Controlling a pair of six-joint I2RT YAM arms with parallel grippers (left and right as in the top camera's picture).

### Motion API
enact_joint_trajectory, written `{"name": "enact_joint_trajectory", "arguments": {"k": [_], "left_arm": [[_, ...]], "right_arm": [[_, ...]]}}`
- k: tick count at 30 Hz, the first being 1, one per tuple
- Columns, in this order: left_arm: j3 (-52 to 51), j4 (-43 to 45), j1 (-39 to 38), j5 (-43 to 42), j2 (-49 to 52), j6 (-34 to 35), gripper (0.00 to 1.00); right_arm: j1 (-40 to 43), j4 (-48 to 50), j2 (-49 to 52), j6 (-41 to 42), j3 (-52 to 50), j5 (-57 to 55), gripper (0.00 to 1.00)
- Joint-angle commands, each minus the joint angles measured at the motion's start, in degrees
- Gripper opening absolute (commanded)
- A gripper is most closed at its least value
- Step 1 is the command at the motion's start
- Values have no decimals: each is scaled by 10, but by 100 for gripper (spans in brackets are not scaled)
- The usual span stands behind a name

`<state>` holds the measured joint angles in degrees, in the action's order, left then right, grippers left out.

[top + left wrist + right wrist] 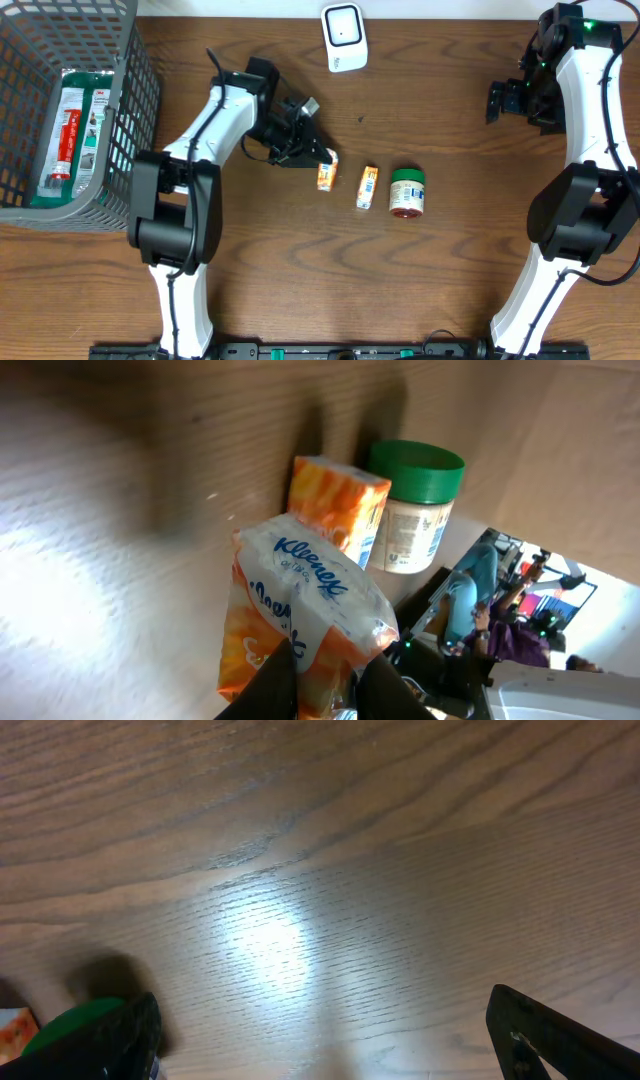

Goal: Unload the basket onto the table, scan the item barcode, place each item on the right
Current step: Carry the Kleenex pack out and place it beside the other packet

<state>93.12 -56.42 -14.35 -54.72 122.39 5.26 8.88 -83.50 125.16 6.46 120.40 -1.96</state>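
Observation:
My left gripper (316, 160) is shut on one end of an orange and white Kleenex tissue pack (325, 174), left of the table's middle. The left wrist view shows that pack (310, 600) pinched between the two dark fingers (272, 685), with my left gripper (325, 685) at the bottom edge. The white barcode scanner (344, 37) stands at the back edge of the table, apart from the pack. My right gripper (503, 100) hangs open at the far right, and in its wrist view the right gripper (320, 1055) has only bare wood between its fingers.
A second orange tissue pack (367, 187) and a green-lidded jar (407, 192) lie just right of the held pack. A grey wire basket (130, 110) at the left edge holds a flat green and red package (75, 125).

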Motion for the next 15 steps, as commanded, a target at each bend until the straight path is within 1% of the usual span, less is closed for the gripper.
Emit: {"name": "enact_joint_trajectory", "arguments": {"k": [1,5,6,10,15], "left_arm": [[-3,21,-18,-14,6,-14,19],[-3,42,-35,-5,12,-13,20],[-3,45,-40,17,14,-2,20],[-3,50,-49,65,18,6,20],[-5,58,-50,66,18,12,21]], "right_arm": [[1,0,1,-3,6,-3,99],[1,0,1,-3,6,-3,99],[1,0,1,-3,6,-3,99],[1,0,1,-3,6,-3,99],[1,0,1,-3,6,-3,99]]}}
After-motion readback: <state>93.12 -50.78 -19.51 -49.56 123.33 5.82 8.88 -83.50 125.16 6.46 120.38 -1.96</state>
